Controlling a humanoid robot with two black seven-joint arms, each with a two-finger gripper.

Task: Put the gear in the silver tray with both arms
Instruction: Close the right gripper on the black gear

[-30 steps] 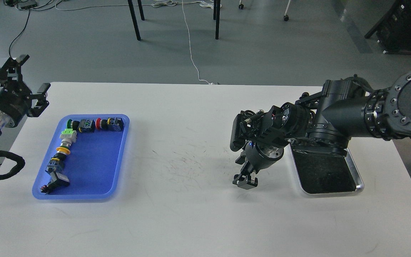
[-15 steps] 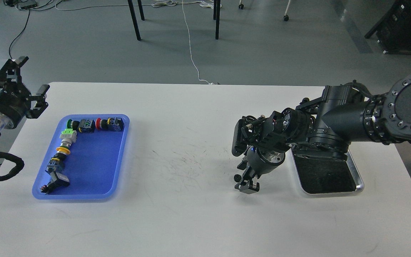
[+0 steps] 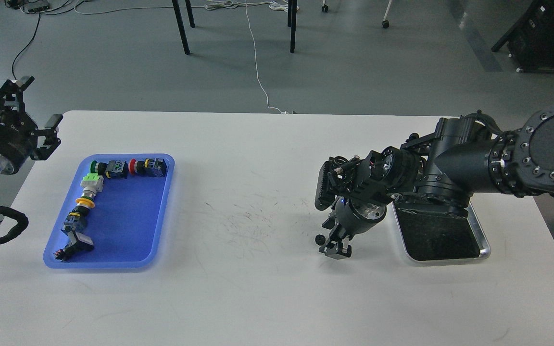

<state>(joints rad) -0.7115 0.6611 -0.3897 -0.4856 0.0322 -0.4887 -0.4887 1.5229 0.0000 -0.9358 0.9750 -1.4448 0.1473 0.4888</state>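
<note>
The silver tray (image 3: 484,240) lies at the right of the white table, its far part hidden under my right arm. My right gripper (image 3: 337,250) points down at the table just left of the tray. Its fingers look small and dark, so I cannot tell how they stand. A small black toothed piece, likely the gear (image 3: 320,239), shows right beside the gripper's left side; I cannot tell whether it is held or lies on the table. My left gripper (image 3: 34,103) is open and empty, raised beyond the table's far left corner.
A blue plastic tray (image 3: 128,226) at the left holds several push-buttons and switches along its far and left sides. Bare white table (image 3: 238,216) lies between the two trays. Chair legs and cables are on the floor behind the table.
My right gripper has shifted slightly right and down toward the table. My left gripper has barely moved.
</note>
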